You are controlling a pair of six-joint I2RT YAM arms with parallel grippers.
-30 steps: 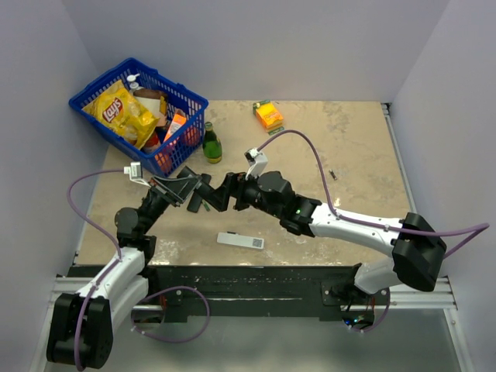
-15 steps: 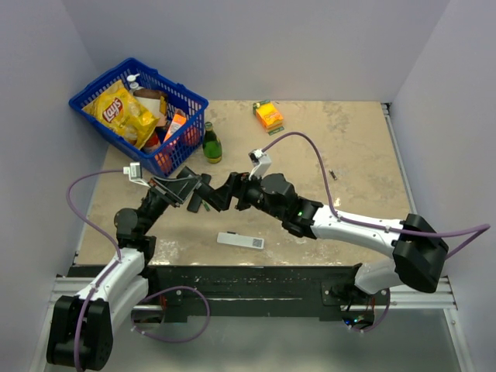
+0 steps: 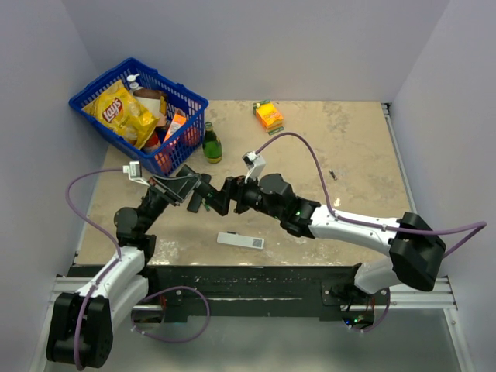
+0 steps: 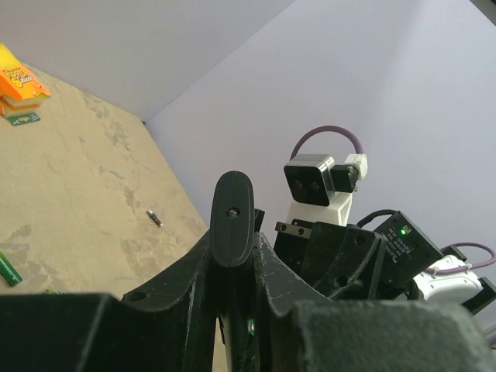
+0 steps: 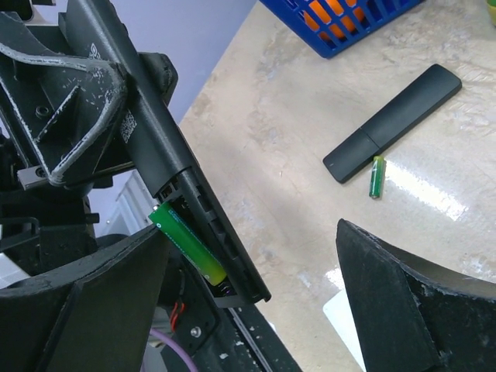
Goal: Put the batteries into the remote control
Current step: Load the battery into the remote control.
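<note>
My left gripper (image 3: 194, 191) is shut on the black remote control (image 5: 167, 147) and holds it above the table with its battery bay facing the right wrist camera. In the left wrist view the remote's rounded end (image 4: 233, 217) sticks up between the fingers of the left gripper (image 4: 232, 260). One green battery (image 5: 188, 246) lies slanted in the bay, its lower end at the spring and its upper end raised. My right gripper (image 5: 252, 232) stands wide open around that end of the remote, holding nothing. A second battery (image 5: 376, 177) lies on the table.
A second black remote lies beside the loose battery. A white remote (image 3: 240, 241) lies near the front edge. A blue basket (image 3: 190, 97) of groceries stands back left, with a green bottle (image 3: 211, 143) beside it. An orange box (image 3: 267, 115) sits at the back.
The right gripper has edged a little to the left, closer to the remote. The left arm and the remote have stayed put.
</note>
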